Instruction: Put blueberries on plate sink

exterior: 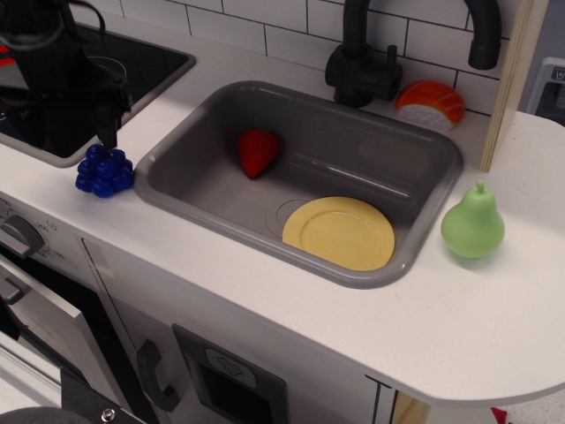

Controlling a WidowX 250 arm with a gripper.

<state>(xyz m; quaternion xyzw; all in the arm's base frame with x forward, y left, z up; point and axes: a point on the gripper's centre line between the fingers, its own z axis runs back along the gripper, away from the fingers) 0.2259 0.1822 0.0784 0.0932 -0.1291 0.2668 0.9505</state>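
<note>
The blueberries [104, 171], a glossy dark-blue cluster, lie on the white counter between the black stovetop and the sink's left rim. My black gripper [64, 122] hangs over the stovetop's near edge, just behind and left of them. Its right fingertip [108, 132] points down just above the back of the cluster. The other finger is lost against the dark stovetop. The jaws stand wide apart and hold nothing. The pale-yellow plate [339, 232] lies flat in the near right part of the grey sink [415, 128].
A red strawberry [258, 151] lies in the sink's left part. A black faucet [360, 62] stands behind the sink, with an orange sushi piece [430, 103] to its right. A green pear [473, 223] stands on the counter right of the sink. The stovetop [146, 66] fills the back left.
</note>
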